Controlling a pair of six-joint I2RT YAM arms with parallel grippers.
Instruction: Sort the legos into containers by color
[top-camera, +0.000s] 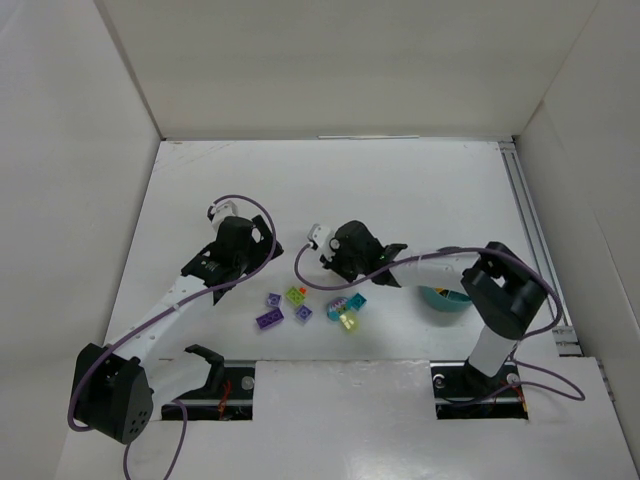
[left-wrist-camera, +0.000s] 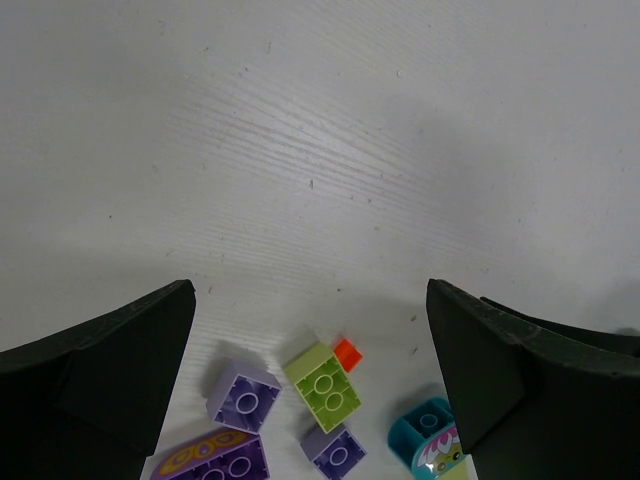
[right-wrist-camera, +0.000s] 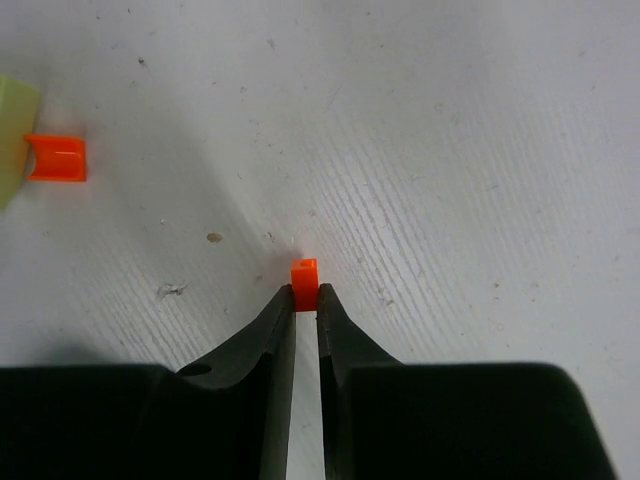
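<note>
My right gripper (right-wrist-camera: 306, 298) is shut on a tiny orange brick (right-wrist-camera: 304, 274), held at the fingertips just above the white table. In the top view it (top-camera: 322, 252) sits just behind the brick pile. A second orange piece (right-wrist-camera: 57, 158) lies beside a lime green brick (right-wrist-camera: 10, 140). My left gripper (left-wrist-camera: 310, 300) is open and empty behind the pile: a lime green brick (left-wrist-camera: 322, 386), an orange stud (left-wrist-camera: 347, 351), a lilac brick (left-wrist-camera: 243, 395), a patterned purple brick (left-wrist-camera: 212, 462) and a teal brick (left-wrist-camera: 425, 432). The teal bowl (top-camera: 443, 299) is partly hidden behind the right arm.
The pile (top-camera: 300, 306) lies between the arms, with a yellow translucent brick (top-camera: 348, 320) at its right. White walls enclose the table. A metal rail (top-camera: 527, 230) runs along the right side. A black hook-shaped part (top-camera: 207, 362) stands by the left arm's base.
</note>
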